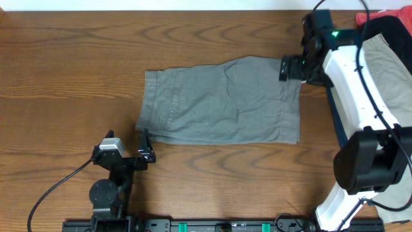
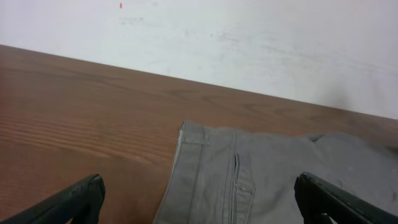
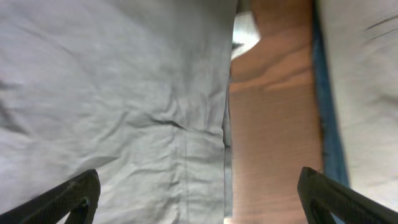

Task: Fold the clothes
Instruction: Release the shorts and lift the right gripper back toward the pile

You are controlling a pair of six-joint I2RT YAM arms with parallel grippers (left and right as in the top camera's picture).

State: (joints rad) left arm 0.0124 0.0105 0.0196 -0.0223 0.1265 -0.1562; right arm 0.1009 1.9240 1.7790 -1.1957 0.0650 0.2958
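Note:
The grey-green shorts (image 1: 222, 102) lie flat in the middle of the table, waistband at the left, leg hems at the right. My left gripper (image 1: 145, 143) is open and empty just below the shorts' lower left corner; the left wrist view shows the waistband and fly seam (image 2: 239, 180) between its fingers (image 2: 199, 202). My right gripper (image 1: 291, 68) is open and empty over the shorts' upper right hem corner; the right wrist view shows the hem edge (image 3: 205, 155) between its fingers (image 3: 199, 199).
A pile of other clothes sits at the right edge: a beige garment (image 1: 386, 64), a blue one (image 1: 333, 106) under it, black and red (image 1: 370, 16) at the top corner. The blue edge (image 3: 326, 118) also shows in the right wrist view. A white wall backs the table.

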